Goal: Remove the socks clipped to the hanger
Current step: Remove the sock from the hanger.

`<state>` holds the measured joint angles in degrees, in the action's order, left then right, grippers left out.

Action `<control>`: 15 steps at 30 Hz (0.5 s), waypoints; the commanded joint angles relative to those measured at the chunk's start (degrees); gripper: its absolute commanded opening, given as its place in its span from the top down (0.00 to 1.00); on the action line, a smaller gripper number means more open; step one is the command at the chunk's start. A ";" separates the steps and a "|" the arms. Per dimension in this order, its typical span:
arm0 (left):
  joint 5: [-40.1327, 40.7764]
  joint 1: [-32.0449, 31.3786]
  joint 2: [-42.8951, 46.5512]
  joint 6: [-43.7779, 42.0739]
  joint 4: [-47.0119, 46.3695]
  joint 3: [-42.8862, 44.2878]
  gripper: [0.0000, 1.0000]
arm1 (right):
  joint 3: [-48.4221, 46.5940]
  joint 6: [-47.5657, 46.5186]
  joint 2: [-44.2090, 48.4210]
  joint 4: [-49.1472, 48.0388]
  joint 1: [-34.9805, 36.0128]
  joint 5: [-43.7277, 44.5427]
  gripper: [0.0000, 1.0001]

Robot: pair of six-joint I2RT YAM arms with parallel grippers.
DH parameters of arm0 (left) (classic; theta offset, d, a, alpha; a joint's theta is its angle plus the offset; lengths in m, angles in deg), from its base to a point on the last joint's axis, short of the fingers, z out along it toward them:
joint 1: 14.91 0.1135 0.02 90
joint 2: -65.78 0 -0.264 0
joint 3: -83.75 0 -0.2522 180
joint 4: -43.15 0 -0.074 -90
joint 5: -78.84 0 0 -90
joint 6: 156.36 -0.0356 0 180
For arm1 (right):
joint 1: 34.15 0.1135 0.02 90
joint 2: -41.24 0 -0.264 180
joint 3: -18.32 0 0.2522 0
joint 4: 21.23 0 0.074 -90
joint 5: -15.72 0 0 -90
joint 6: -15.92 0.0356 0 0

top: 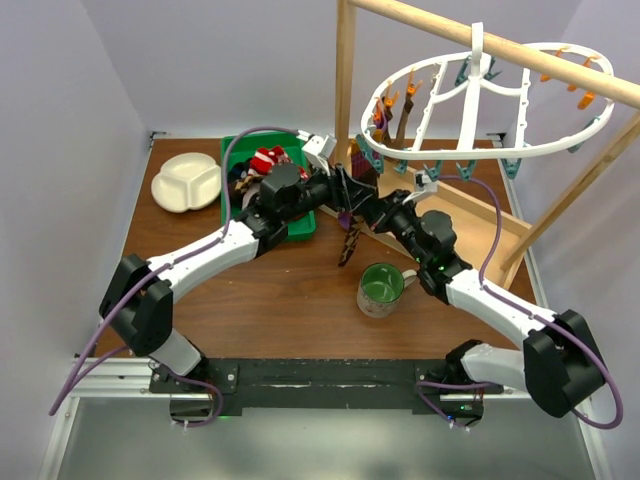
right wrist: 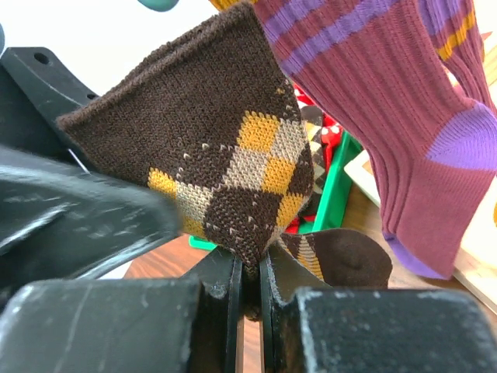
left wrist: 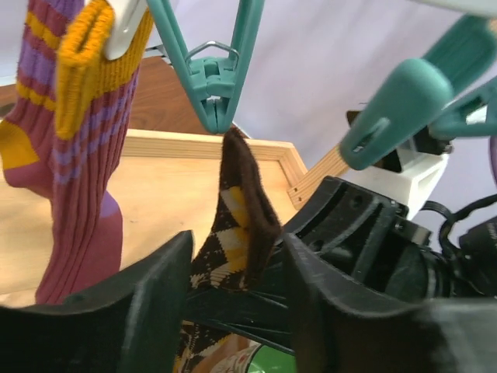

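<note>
Right gripper (right wrist: pixel 250 289) clamped on argyle sock (right wrist: pixel 225 155) | left gripper (left wrist: pixel 237 256) apart around it | cuff free of teal clips.

The left arm (top: pixel 215 250) and right arm (top: pixel 500 305) wear white shells between bulky black joints, with a purple cable (top: pixel 235 150) looping back behind each claw. The left gripper (left wrist: pixel 237 245) has broad matte-black fingers (left wrist: pixel 155 303); those of the right gripper (right wrist: pixel 250 260) are black, scuffed with pale scratches.
</note>
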<state>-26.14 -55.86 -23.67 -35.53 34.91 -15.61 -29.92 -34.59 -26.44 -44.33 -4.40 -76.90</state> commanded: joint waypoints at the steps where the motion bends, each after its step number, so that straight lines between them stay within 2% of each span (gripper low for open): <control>1: 4.86 -0.18 -0.46 -0.42 -2.61 3.27 0.63 | -2.70 0.42 -1.14 -2.07 0.74 -0.90 1.00; 2: 5.57 -0.18 -0.55 -0.16 -2.87 3.27 0.68 | -2.70 0.42 -1.23 -2.16 0.83 -1.08 1.00; 3: 6.19 -0.18 -0.38 -0.07 -3.05 3.09 0.80 | -2.61 0.42 -1.49 -2.25 1.09 -1.08 1.00; 5: 6.89 -0.18 0.06 0.11 -4.28 2.56 0.91 | -2.52 0.51 -1.49 -2.25 1.18 -1.08 1.00; 6: 7.25 -0.27 0.33 0.20 -4.63 1.78 1.00 | -2.35 0.42 -1.49 -2.16 1.18 -1.08 1.00; 8: 9.26 -0.18 2.16 0.55 -6.12 0.29 1.00 | -2.26 0.24 -1.31 -1.90 1.18 -0.82 0.90; 9: 10.23 -0.18 2.96 0.55 -6.65 -1.55 1.00 | -2.17 0.24 -1.14 -1.72 1.18 -0.64 0.82; 10: 12.15 -0.27 3.84 0.63 -7.44 -2.44 1.00 | -2.00 0.24 -0.88 -1.72 1.09 -0.55 0.69; 11: 13.39 -0.27 5.85 0.72 -7.44 -3.32 1.00 | -1.82 0.15 -0.70 -1.72 1.18 -0.20 0.63; 13: 14.80 -0.27 7.88 0.81 -8.05 -6.13 1.00 | -1.56 0.15 -0.26 -1.64 1.09 0.24 0.56; 15: 17.09 -0.18 10.43 0.90 -8.32 -7.97 1.00 | -1.55 0.15 -0.26 -1.63 1.09 0.33 0.53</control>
<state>-15.56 -56.14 -19.88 -35.31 32.13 -20.71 -30.36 -34.35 -28.04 -44.31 -3.41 -76.98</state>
